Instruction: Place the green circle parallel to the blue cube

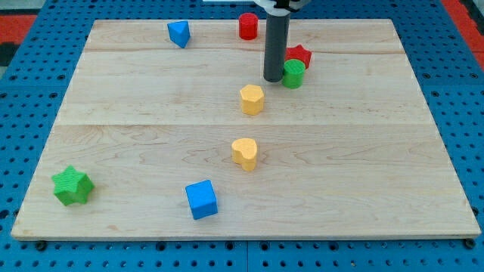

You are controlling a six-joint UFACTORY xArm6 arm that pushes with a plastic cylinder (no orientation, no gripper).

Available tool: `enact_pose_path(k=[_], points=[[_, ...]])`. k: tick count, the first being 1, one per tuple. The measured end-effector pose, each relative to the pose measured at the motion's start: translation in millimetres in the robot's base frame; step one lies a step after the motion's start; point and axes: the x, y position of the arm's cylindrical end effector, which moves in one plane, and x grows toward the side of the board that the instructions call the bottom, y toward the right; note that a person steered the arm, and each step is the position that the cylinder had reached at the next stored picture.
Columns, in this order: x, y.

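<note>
Green circle [293, 73] is sitting just at 3 o'clock of my tip [272, 78], touching it; blue cube [201, 199] is lying well apart at 7 o'clock; there are no fingers to spread.

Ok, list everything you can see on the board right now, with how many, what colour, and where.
wooden board: 1, pale wood, fills the view
pegboard: 1, blue, under the wooden board
blue cube: 1, blue, bottom centre
green star: 1, green, bottom left
yellow heart: 1, yellow, centre
yellow hexagon: 1, yellow, above the heart
green circle: 1, green, upper centre-right
red star: 1, red, just behind the green circle
red cylinder: 1, red, top centre
blue triangle: 1, blue, top left
my tip: 1, dark, just left of the green circle
</note>
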Motion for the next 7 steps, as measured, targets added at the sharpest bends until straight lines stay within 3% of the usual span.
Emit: enact_pose_path(k=[1, 4, 5, 7], points=[[-16, 16], [33, 174], [68, 183], [76, 123]])
